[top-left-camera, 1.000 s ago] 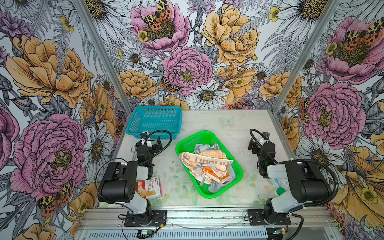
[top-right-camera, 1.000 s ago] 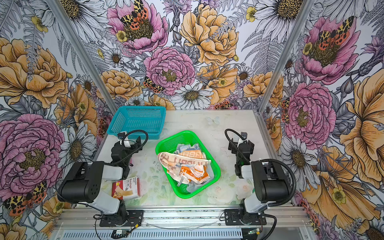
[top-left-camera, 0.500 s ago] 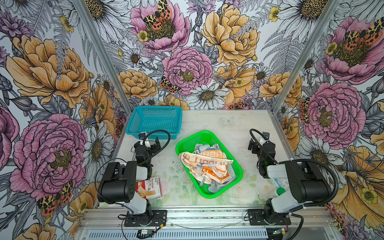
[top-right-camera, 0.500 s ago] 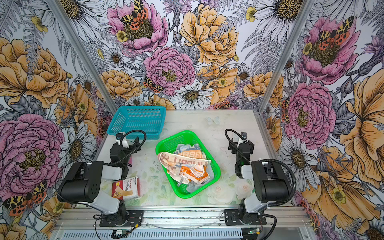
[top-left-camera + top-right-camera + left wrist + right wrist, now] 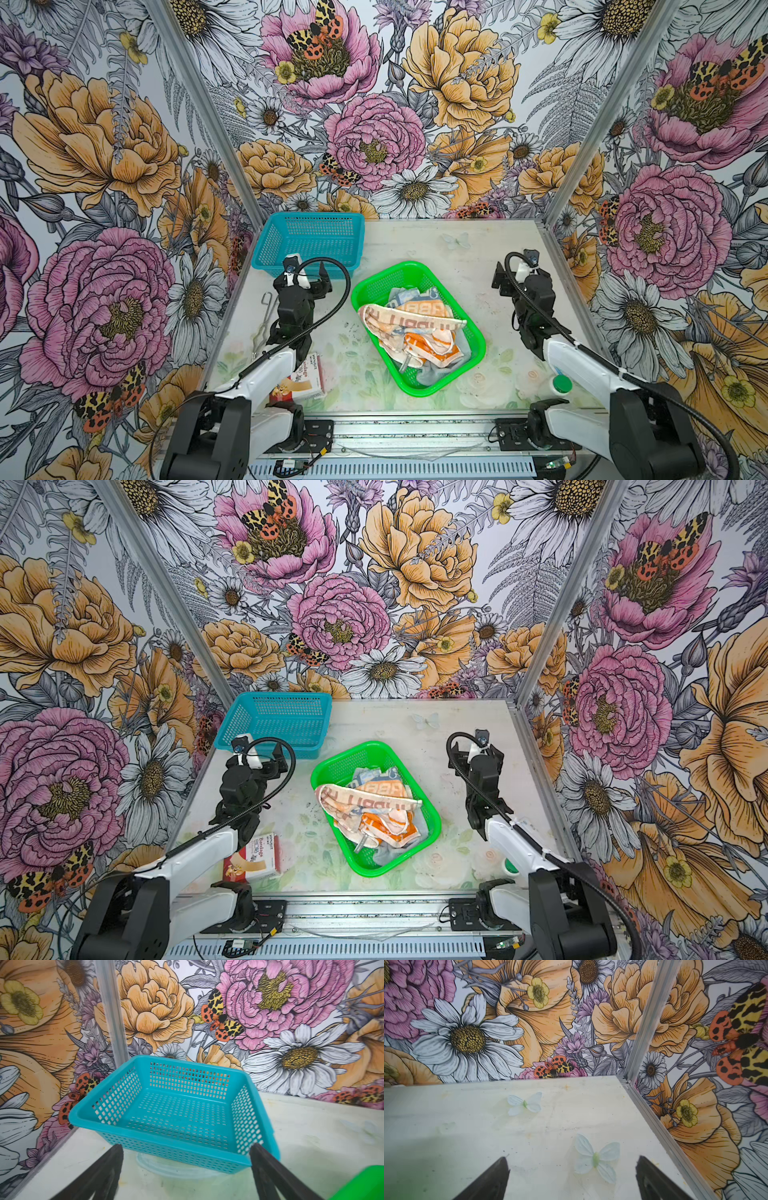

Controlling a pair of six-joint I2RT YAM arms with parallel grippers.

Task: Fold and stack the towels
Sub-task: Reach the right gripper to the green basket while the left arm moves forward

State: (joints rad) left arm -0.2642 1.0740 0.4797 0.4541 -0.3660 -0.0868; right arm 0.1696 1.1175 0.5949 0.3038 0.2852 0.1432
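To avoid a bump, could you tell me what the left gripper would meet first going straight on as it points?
Most likely the flowered back wall: it lies straight ahead of the open left gripper, beyond and above the blue basket, though depth is unclear.

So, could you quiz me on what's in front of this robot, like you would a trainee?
1. True or false: the blue mesh plastic basket holds a towel.
2. The patterned cloth towels are: A) folded and stacked, B) crumpled in the green mesh plastic basket, C) held in a gripper.
3. Fill in: the left gripper and right gripper both stand ____, holding nothing.
Key: 1 false; 2 B; 3 open.
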